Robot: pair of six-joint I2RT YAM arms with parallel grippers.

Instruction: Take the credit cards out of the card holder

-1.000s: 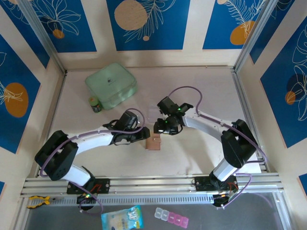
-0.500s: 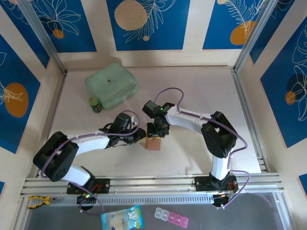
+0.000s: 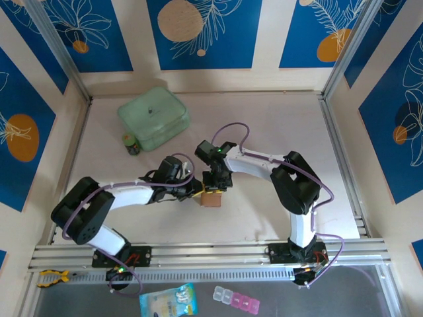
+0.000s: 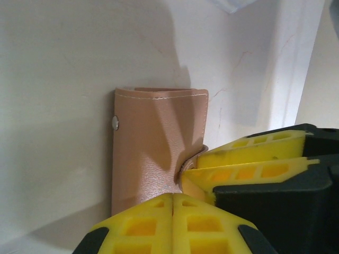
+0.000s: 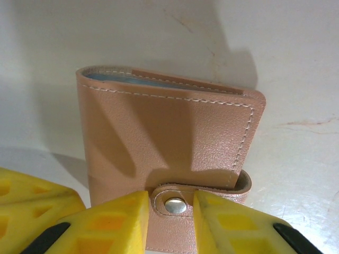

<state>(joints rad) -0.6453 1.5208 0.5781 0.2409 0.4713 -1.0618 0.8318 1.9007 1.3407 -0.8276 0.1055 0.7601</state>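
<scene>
Item under inspection: the wallet (image 5: pixel 164 132) is lying flat and folded on the table (image 3: pixel 264 125), near the middle of the workspace, between the two arm tips. Its snap tab (image 5: pixel 174 203) is wrapping round the right edge. Whether the snap is released cannot be told. A blue-grey strip (image 5: pixel 127 80) is showing along the far open edge, and it cannot be told whether this is card or lining. The credit cards are judged to be inside.

The right gripper (image 5: pixel 169 206) is part open over the snap tab, one pad to each side of the snap. The left gripper (image 4: pixel 172 203) is showing its fingers pressed together with nothing between them, tips at the wallet's edge just beside the right gripper. Whether it is bearing down cannot be told.

Step in hand, as judged: unfastening the tab. Recommendations:
- The left tips should be pinning the cover firmly, clear of the tab, since light leather is likely to lift or slide with the pull.
- The right gripper should be peeling the tab up and away from the fold, not dragging it sideways.
- The pinch should be taking the tab alone, not the cover beneath.

A green case (image 3: pixel 153 117) is sitting well apart.
</scene>
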